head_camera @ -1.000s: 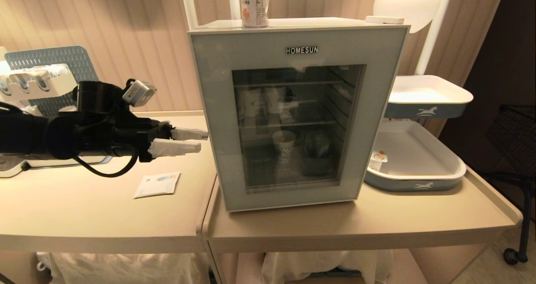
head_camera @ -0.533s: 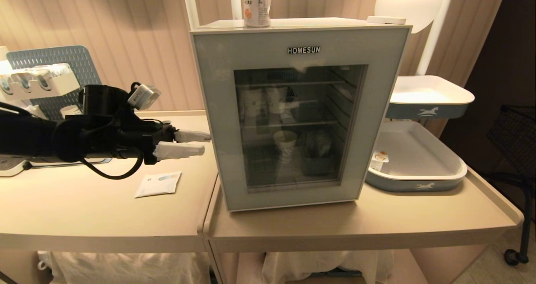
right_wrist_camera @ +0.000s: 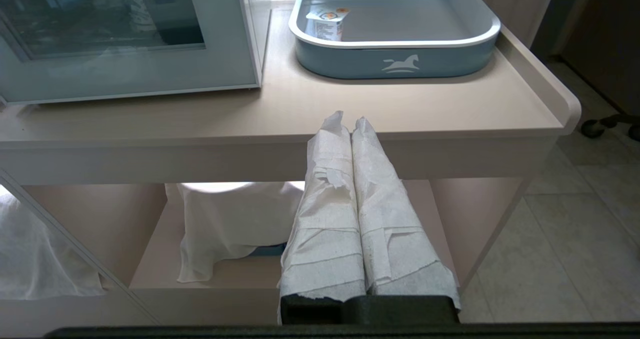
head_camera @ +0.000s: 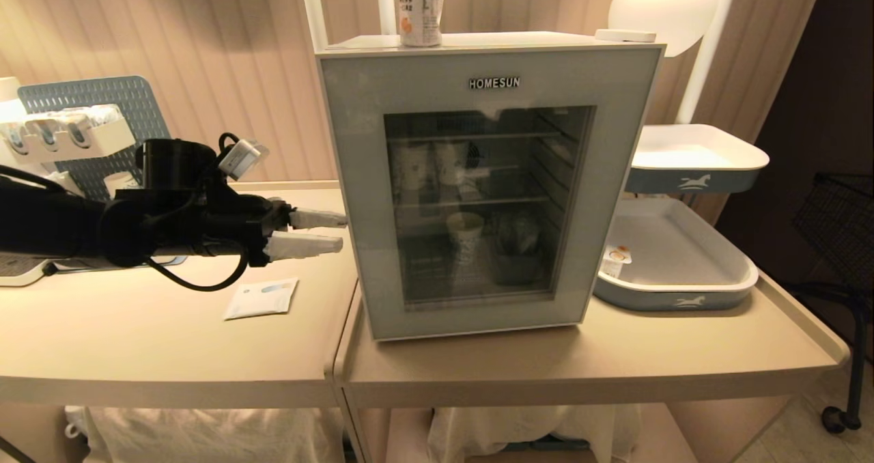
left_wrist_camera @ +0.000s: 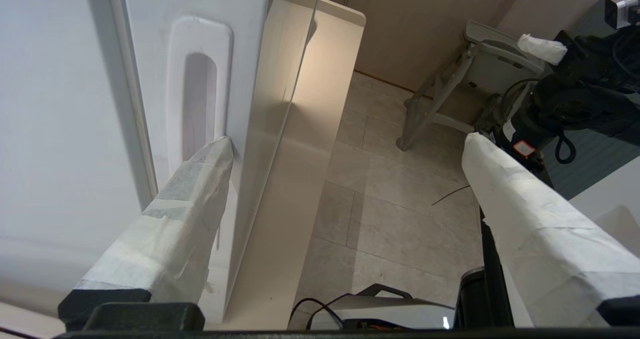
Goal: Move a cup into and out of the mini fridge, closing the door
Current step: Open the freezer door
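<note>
The mini fridge point(head_camera: 512, 39) stands on the right-hand table with its grey-blue glass door point(head_camera: 355, 176) closed. The cup point(head_camera: 418, 12), a white tub with an orange fruit picture, stands upright on the fridge's top. My left gripper point(head_camera: 334, 232) is open and level at the fridge's left side, near the door edge. In the left wrist view one of the left gripper's point(left_wrist_camera: 347, 146) taped fingertips point(left_wrist_camera: 217, 151) is at the recessed handle point(left_wrist_camera: 197, 99) in the white side. My right gripper point(right_wrist_camera: 350, 121) is shut on nothing, parked below the table's front edge.
A similar tub point(head_camera: 614, 261) lies in the lower blue tray point(head_camera: 676, 292), with a second tray point(head_camera: 696, 169) above it. Patterned paper cups point(head_camera: 464, 234) stand behind the glass. A paper packet point(head_camera: 261, 298) lies on the left table, below the arm. A blue rack point(head_camera: 68, 132) stands at the far left.
My left gripper has edged a little to the right, closer to the fridge's side, still open. The fridge door stays closed and the cup has not moved.
</note>
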You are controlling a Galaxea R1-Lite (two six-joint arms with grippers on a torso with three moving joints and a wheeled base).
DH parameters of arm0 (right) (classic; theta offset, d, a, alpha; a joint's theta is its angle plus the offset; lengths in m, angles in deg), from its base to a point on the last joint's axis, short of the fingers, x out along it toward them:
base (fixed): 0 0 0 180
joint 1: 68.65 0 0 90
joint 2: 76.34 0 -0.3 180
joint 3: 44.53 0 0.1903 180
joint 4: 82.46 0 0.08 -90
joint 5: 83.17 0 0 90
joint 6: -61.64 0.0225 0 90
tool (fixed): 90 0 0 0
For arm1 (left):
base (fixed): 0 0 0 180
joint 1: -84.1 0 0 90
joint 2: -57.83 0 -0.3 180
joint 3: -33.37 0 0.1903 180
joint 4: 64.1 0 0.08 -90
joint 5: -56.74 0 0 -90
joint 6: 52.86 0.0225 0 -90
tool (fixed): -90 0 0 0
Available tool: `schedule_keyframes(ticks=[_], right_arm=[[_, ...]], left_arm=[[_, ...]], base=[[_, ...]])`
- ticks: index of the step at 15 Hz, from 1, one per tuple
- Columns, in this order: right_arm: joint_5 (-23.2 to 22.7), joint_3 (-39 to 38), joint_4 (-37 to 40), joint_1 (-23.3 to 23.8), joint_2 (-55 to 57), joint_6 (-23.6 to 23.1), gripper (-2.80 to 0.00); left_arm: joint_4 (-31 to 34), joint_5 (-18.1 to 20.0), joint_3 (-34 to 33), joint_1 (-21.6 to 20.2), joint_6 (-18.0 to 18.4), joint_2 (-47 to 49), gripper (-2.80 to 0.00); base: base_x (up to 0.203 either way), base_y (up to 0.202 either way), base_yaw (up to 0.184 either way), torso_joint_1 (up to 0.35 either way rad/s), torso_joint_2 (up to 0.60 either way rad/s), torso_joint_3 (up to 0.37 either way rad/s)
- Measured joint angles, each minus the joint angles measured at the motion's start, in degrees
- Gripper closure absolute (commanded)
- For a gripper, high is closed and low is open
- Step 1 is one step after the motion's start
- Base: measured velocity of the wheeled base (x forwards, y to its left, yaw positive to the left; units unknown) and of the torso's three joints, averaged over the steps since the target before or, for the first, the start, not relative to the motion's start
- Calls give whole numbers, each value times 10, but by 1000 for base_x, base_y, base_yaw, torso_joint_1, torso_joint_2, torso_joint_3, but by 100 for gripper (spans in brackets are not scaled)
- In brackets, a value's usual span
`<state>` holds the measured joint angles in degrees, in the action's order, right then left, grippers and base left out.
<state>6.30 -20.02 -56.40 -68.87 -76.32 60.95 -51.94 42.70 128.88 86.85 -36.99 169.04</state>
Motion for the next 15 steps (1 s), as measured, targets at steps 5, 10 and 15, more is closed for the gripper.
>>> schedule_keyframes(ticks=[5,10,15], right_arm=[[0,0,0,0,0,0,0],[0,0,0,0,0,0,0],[0,2,4,0,0,-1,0]], left_arm=[[-1,1,-25,-3,0,-3,-280],[1,7,-38,-7,0,-4,-280],[2,9,-51,-16,19,-12,-280]], base=[[0,0,0,0,0,0],[0,0,0,0,0,0],[0,0,0,0,0,0]])
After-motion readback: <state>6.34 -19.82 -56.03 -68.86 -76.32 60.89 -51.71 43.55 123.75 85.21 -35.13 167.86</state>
